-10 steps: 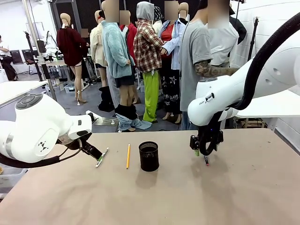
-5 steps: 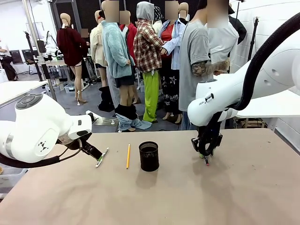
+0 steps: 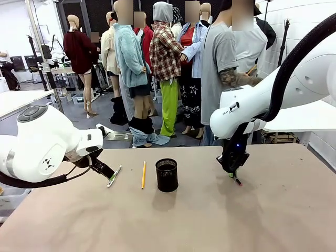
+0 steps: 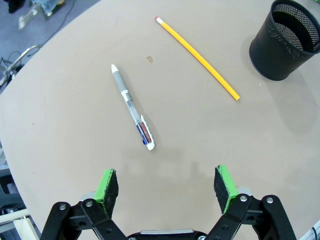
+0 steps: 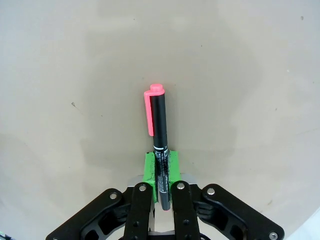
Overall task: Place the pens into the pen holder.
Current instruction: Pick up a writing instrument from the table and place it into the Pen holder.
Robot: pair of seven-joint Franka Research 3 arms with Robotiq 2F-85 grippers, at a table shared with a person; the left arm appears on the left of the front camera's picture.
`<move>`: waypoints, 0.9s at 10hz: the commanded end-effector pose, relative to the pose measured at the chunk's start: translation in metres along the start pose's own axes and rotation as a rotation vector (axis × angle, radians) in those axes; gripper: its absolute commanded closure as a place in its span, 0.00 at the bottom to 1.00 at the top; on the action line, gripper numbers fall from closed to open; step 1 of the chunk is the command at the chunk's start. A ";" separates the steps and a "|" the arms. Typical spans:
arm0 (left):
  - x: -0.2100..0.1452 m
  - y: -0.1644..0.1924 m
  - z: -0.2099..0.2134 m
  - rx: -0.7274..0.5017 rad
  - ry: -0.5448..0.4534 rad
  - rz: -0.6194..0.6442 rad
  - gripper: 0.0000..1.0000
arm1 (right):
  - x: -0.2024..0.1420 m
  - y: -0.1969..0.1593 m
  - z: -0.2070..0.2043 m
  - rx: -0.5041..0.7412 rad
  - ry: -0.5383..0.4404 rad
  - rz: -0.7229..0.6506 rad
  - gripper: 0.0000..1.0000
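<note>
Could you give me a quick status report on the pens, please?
Right tool shut on dark pen. Left tool open near white pen. Pencil lies beside empty holder. Nothing in the way.

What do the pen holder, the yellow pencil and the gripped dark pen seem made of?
Pen holder: black metal mesh, matte; see-through grid. Yellow pencil: probably painted wood, with eraser tip. Dark pen: likely plastic, glossy barrel, pink-red clipped cap.

Front camera across table (image 3: 273, 210) toward person (image 3: 220, 58); wrist cameras close above it; pen holder (image 3: 167, 176) common to front and left wrist.
</note>
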State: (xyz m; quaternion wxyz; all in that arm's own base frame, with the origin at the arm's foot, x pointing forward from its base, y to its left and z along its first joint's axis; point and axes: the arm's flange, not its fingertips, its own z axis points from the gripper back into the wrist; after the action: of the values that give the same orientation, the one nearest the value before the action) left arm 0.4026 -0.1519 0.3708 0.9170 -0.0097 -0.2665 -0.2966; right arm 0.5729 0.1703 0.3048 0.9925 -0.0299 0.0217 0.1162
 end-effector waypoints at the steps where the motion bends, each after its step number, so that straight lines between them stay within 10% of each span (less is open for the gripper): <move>1: 0.000 0.001 0.001 0.000 -0.001 0.003 0.00 | 0.007 -0.001 -0.001 0.027 0.050 0.014 1.00; 5: 0.000 0.001 0.001 0.000 -0.001 0.003 0.00 | -0.012 -0.002 0.039 0.260 -0.070 0.240 1.00; 9: 0.000 0.001 0.001 0.000 -0.001 0.003 0.00 | -0.034 -0.001 0.085 0.617 -0.433 0.530 1.00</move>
State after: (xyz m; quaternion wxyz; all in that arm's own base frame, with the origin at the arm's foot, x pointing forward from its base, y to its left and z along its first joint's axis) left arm 0.4025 -0.1520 0.3708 0.9169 -0.0096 -0.2665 -0.2968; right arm 0.5613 0.1816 0.4029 0.9132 0.2258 -0.1191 0.3176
